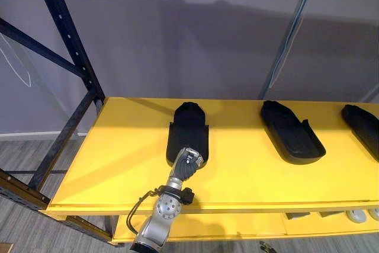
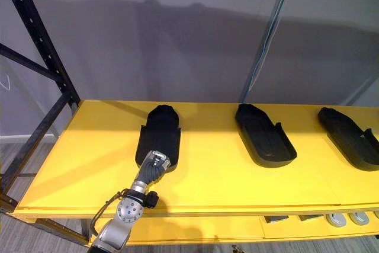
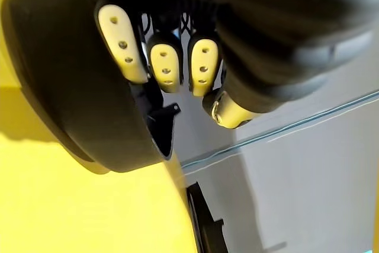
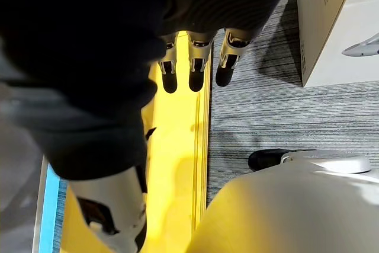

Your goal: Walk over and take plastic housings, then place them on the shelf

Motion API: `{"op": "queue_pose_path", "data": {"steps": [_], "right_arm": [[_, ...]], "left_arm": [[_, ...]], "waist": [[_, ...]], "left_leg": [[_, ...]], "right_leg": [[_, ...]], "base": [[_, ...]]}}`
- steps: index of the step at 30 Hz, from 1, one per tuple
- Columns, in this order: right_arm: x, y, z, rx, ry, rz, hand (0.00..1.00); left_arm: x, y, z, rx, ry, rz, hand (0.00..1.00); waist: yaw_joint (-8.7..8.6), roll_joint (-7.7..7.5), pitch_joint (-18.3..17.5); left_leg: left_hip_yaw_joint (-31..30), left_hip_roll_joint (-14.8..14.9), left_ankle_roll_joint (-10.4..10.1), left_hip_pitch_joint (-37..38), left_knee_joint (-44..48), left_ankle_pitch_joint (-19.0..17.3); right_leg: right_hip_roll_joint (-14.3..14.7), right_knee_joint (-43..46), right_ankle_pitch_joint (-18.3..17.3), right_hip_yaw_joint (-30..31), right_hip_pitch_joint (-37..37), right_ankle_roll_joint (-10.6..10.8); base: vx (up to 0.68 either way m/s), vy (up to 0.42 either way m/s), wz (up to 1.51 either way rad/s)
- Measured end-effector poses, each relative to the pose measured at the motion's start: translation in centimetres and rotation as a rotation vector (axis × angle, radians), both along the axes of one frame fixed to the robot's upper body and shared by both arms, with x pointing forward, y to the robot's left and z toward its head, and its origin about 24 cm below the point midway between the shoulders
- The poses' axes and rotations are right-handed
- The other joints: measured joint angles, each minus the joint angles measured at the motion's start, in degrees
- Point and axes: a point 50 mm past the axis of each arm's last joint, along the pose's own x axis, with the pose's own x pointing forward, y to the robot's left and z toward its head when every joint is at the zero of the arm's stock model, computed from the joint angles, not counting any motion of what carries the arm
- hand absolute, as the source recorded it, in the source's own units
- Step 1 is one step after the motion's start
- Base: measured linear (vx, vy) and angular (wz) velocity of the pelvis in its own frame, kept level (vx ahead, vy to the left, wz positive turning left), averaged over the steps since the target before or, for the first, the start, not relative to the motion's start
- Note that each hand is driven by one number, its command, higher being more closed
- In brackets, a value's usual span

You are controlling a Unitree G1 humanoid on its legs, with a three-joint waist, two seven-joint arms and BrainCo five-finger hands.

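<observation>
Three black plastic housings lie in a row on the yellow shelf (image 1: pixel 118 158): the left one (image 1: pixel 188 131), a middle one (image 1: pixel 291 131) and one at the right edge (image 1: pixel 362 125). My left hand (image 1: pixel 186 163) is at the near end of the left housing. In the left wrist view its fingers (image 3: pixel 121 39) are beside that housing, with the thumb opposite. The housing rests flat on the shelf. My right hand (image 4: pixel 189 69) hangs low beside the shelf's front edge with straight fingers and holds nothing.
A dark blue rack upright (image 1: pixel 65 34) with diagonal braces stands at the left, and a grey post (image 1: pixel 293 34) rises behind the shelf. Small parts (image 1: pixel 355 214) lie on a lower level. A white box (image 4: pixel 337 22) stands on the grey floor.
</observation>
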Motion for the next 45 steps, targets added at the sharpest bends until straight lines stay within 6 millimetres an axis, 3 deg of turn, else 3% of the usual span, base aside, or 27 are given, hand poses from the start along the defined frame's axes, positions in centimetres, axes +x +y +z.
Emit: {"op": "queue_pose_path", "data": {"steps": [12, 20, 25, 28, 32, 35, 39, 41, 45], "right_arm": [[0.4, 0.0, 0.1, -0.001, -0.009, 0.002, 0.0], [0.3, -0.1, 0.1, -0.003, -0.006, 0.003, 0.0], [0.3, -0.3, 0.1, -0.01, -0.007, -0.007, 0.0], [0.2, -0.3, 0.1, -0.013, -0.004, -0.012, 0.0], [-0.4, -0.5, 0.0, -0.018, 0.006, -0.024, 0.0], [-0.9, -0.6, -0.1, -0.02, 0.019, -0.03, 0.0], [-1.3, -0.7, -0.2, -0.02, 0.033, -0.049, 0.0], [-1.7, -0.7, -0.2, -0.025, 0.041, -0.056, 0.0], [-1.3, -0.6, -0.1, -0.025, 0.019, -0.046, 0.0]], "left_arm": [[1.4, 0.8, 0.4, 0.014, -0.007, 0.075, 1.0], [1.8, 0.8, 0.9, 0.005, -0.028, 0.091, 1.0], [1.2, 1.2, 2.3, -0.007, -0.067, 0.113, 1.0], [0.2, 2.1, 5.4, -0.061, -0.199, 0.144, 1.0], [-1.5, 4.8, 10.3, -0.151, -0.442, 0.26, 1.0], [-3.2, 7.7, 11.4, -0.193, -0.525, 0.398, 1.0], [-5.3, 11.5, 10.8, -0.259, -0.529, 0.617, 1.0], [-6.9, 13.5, 9.5, -0.279, -0.476, 0.734, 1.0], [-8.4, 14.8, 5.9, -0.251, -0.299, 0.834, 1.0]], "waist": [[-1.61, 0.08, 0.63], [-1.68, 0.18, 0.73], [-1.73, 0.56, 1.31], [-1.2, 0.54, 2.05], [0.28, 0.58, 2.86], [1.42, 0.58, 2.87], [2.86, 0.46, 2.85], [4.37, 0.42, 2.82], [5.0, -0.1, 2.79]], "left_leg": [[0.43, 0.03, -0.03, 0.72, -0.28, -0.04], [0.55, 0.05, -0.09, 0.78, -0.72, -0.07], [-0.01, 0.02, -0.08, 0.64, -0.73, -0.07], [-0.5, -0.01, -0.02, 0.46, -0.36, -0.11], [-1.96, -0.05, 0.14, 0.0, 0.9, -0.29], [-3.27, -0.01, 0.12, 0.05, 1.55, -0.35], [-4.77, -0.02, 0.09, -0.17, 1.98, -0.37], [-4.98, 0.05, 0.05, -0.27, 2.37, -0.47], [-6.08, 0.0, 0.12, -0.98, 3.8, -1.12]], "right_leg": [[0.09, -0.11, 0.0, 0.33, 0.56, -0.01], [0.14, -1.06, 0.23, 0.39, 0.96, -0.17], [0.05, -1.02, 0.23, -0.22, 1.09, -0.17], [-0.06, -0.84, 0.2, -0.36, 1.43, -0.16], [-0.24, 1.09, -0.94, -1.07, 1.57, 0.17], [-0.25, 3.17, -2.29, -2.13, 1.76, 0.21], [-0.34, 4.82, -3.46, -3.41, 1.83, 0.15], [-0.33, 5.46, -3.94, -3.65, 1.76, 0.19], [-0.63, 6.8, -4.98, -5.04, 1.79, 0.09]], "base": [[-0.01, 0.0, -0.01], [0.0, 0.0, 0.0], [0.0, -0.002, 0.04], [-0.02, -0.002, 0.09], [-0.05, -0.007, 0.15], [-0.05, -0.022, 0.23], [-0.04, -0.019, 0.2], [-0.02, -0.014, 0.1], [0.0, -0.012, 0.16]]}}
